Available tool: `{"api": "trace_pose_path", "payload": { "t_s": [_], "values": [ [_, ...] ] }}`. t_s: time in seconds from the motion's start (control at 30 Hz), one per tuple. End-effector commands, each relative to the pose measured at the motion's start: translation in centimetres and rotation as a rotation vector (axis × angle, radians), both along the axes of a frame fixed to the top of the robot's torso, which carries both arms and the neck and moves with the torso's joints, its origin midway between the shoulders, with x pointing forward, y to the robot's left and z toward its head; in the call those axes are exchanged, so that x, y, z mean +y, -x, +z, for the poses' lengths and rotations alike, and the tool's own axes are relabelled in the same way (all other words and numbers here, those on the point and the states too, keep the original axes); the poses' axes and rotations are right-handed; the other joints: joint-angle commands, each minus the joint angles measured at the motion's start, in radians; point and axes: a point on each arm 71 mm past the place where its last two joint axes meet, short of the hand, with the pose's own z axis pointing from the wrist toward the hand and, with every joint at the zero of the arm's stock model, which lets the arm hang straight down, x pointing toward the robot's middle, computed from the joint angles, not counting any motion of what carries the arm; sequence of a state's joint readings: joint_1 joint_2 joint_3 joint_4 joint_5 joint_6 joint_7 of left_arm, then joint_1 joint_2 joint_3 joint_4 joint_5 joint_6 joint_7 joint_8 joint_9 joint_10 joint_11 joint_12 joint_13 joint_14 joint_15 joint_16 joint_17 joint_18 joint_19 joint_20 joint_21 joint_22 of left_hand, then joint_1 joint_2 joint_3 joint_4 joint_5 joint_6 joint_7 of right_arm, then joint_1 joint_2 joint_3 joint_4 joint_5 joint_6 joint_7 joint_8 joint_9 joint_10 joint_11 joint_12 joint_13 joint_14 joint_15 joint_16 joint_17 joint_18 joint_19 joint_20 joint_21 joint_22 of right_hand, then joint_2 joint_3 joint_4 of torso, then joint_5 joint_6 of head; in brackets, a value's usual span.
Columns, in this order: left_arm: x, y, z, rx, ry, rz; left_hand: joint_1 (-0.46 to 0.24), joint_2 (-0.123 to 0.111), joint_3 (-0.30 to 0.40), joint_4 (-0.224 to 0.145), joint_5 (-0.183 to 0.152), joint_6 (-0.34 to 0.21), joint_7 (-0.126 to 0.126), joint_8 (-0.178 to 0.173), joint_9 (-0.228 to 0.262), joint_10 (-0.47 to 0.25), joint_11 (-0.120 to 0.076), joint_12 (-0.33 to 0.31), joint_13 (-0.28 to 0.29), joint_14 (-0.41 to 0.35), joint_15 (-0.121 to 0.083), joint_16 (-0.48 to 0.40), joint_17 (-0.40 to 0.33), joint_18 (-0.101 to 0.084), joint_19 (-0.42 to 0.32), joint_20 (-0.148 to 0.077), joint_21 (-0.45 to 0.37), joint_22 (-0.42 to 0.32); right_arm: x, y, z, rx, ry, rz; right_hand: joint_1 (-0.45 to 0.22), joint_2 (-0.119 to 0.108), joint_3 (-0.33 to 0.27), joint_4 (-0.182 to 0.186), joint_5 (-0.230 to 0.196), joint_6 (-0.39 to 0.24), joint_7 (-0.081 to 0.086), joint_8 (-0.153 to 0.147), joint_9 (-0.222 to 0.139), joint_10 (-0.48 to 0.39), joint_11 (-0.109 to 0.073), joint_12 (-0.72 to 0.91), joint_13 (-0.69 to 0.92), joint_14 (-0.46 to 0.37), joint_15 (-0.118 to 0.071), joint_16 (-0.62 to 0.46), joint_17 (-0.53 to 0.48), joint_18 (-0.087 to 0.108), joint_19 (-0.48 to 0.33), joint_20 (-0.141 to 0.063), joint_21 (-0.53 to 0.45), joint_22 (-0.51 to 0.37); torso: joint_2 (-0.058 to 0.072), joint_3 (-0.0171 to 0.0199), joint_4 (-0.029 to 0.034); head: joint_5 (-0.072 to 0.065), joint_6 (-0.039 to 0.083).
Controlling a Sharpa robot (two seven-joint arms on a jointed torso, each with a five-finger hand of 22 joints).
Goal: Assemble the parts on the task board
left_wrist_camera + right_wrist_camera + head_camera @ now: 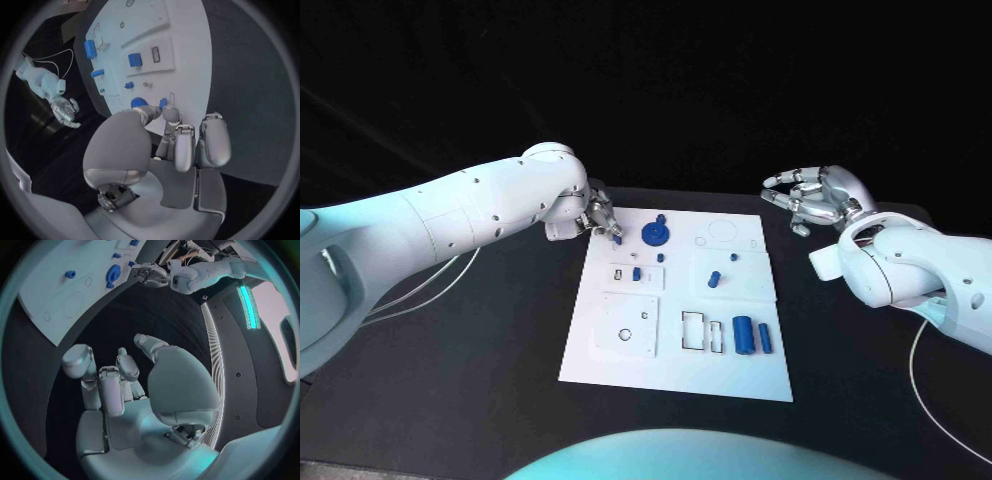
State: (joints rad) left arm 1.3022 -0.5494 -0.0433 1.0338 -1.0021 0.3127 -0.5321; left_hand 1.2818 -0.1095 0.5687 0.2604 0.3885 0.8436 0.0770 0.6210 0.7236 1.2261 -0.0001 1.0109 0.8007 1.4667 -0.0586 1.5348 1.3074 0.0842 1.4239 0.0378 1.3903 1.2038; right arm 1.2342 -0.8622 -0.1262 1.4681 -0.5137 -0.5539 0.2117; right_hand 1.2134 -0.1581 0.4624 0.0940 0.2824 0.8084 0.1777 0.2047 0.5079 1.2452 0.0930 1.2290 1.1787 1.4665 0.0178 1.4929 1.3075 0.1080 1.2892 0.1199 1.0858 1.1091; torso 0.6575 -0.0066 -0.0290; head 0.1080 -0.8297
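The white task board lies in the middle of the black table. My left hand hovers over its far left corner and pinches a small blue peg between thumb and a finger; the left wrist view shows the peg at my fingertips, just above the board. A blue disc lies right beside it. My right hand hangs off the board's far right corner, fingers loosely bent and apart, holding nothing.
Small blue pieces stand in the board's middle row. Two blue cylinders lie near its front right. Bare black table flanks the board on both sides. White cables trail at the far left and right edges.
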Motion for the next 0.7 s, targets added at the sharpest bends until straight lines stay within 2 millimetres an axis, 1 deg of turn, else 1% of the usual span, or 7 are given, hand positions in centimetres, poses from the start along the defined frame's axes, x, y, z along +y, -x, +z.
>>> {"api": "trace_pose_path", "payload": {
  "t_s": [0.03,0.1,0.27,0.33,0.4,0.57,0.7],
  "values": [
    [-0.1,0.1,0.1,-0.001,0.044,0.002,-0.011,-0.025,0.155,-0.145,0.006,-0.005,-0.001,0.01,0.073,-0.001,-0.003,-0.009,-0.011,0.083,-0.009,-0.006,0.186,-0.011,0.003,-0.003,-0.001,0.002,0.1,0.0,0.0,0.0,-0.001,0.014,-0.01,0.004,0.002,0.005,0.005,-0.001,-0.002,0.004,0.0,0.0,-0.006,-0.002,0.0,0.057,-0.008,-0.004,0.08,0.013,0.002,-0.007,-0.005,-0.001,-0.001,0.0002,0.0015,0.001,0.002],
    [-0.1,0.2,0.2,-0.003,0.056,0.004,-0.017,-0.039,0.187,-0.164,0.009,-0.001,-0.002,0.018,0.077,0.004,-0.005,-0.01,-0.015,0.083,-0.01,-0.006,0.187,-0.011,0.004,-0.004,0.001,0.004,0.1,0.0,0.0,0.0,-0.001,0.014,-0.01,0.004,0.002,0.005,0.006,-0.001,-0.002,0.004,0.0,0.0,-0.006,-0.002,0.0,0.057,-0.008,-0.004,0.079,0.013,0.001,-0.007,-0.007,-0.002,-0.001,0.0004,0.0023,0.001,0.002],
    [0.0,0.9,0.5,-0.017,0.091,-0.004,-0.029,-0.058,0.225,-0.186,0.011,0.007,-0.003,0.024,0.079,0.017,-0.008,-0.003,-0.011,0.084,-0.012,-0.004,0.189,-0.012,0.007,-0.005,0.005,0.012,0.1,0.0,0.0,0.0,-0.001,0.013,-0.012,0.004,0.001,0.007,0.01,-0.001,-0.002,0.005,0.0,0.0,-0.006,-0.002,-0.001,0.057,-0.008,-0.004,0.079,0.013,0.001,-0.007,-0.007,-0.002,0.0,0.0004,0.0008,0.004,0.003],
    [0.1,1.3,0.7,-0.039,0.107,-0.016,-0.036,-0.065,0.237,-0.193,0.015,0.012,-0.005,0.026,0.078,0.025,-0.009,0.003,-0.005,0.084,-0.013,-0.003,0.192,-0.013,0.01,-0.006,0.008,0.018,0.0,0.1,0.0,-0.001,0.0,0.01,-0.012,0.004,0.001,0.007,0.01,-0.001,-0.002,0.005,0.0,0.0,-0.006,-0.002,-0.001,0.057,-0.008,-0.004,0.079,0.013,0.001,-0.007,-0.007,-0.002,-0.002,0.0002,0.0032,0.001,0.003],
    [0.1,1.5,0.9,-0.061,0.109,-0.031,-0.04,-0.07,0.244,-0.198,0.018,0.016,-0.006,0.028,0.078,0.03,-0.01,0.008,-0.001,0.085,-0.014,-0.002,0.194,-0.014,0.012,-0.007,0.01,0.022,-0.1,0.1,0.0,-0.001,0.0,0.009,-0.012,0.004,0.001,0.007,0.01,-0.001,-0.002,0.005,0.0,0.0,-0.006,-0.002,-0.001,0.057,-0.008,-0.004,0.079,0.013,0.001,-0.007,-0.007,-0.002,-0.002,0.0007,0.0037,0.002,0.005],
    [0.0,2.3,1.1,-0.103,0.118,-0.063,-0.047,-0.08,0.255,-0.207,0.023,0.024,-0.008,0.029,0.077,0.042,-0.013,0.017,0.009,0.086,-0.016,0.001,0.198,-0.016,0.016,-0.009,0.016,0.032,-0.1,0.1,0.0,-0.001,0.001,0.008,-0.012,0.004,0.001,0.007,0.01,-0.001,-0.002,0.005,0.0,0.0,-0.006,-0.002,-0.001,0.057,-0.008,-0.004,0.079,0.013,0.001,-0.007,-0.007,-0.002,-0.003,-0.0008,0.0059,-0.001,0.005],
    [-0.1,3.2,1.1,-0.134,0.12,-0.089,-0.051,-0.086,0.263,-0.213,0.026,0.03,-0.01,0.03,0.077,0.048,-0.014,0.021,0.013,0.087,-0.018,0.003,0.202,-0.017,0.019,-0.01,0.02,0.039,-0.2,0.1,-0.1,0.0,0.001,0.006,-0.014,0.005,0.001,0.009,0.012,-0.001,-0.002,0.006,0.0,0.001,-0.006,-0.002,-0.001,0.057,-0.008,-0.004,0.079,0.013,0.002,-0.007,-0.006,-0.001,-0.002,-0.001,0.0045,0.0,0.003]
  ]
}}
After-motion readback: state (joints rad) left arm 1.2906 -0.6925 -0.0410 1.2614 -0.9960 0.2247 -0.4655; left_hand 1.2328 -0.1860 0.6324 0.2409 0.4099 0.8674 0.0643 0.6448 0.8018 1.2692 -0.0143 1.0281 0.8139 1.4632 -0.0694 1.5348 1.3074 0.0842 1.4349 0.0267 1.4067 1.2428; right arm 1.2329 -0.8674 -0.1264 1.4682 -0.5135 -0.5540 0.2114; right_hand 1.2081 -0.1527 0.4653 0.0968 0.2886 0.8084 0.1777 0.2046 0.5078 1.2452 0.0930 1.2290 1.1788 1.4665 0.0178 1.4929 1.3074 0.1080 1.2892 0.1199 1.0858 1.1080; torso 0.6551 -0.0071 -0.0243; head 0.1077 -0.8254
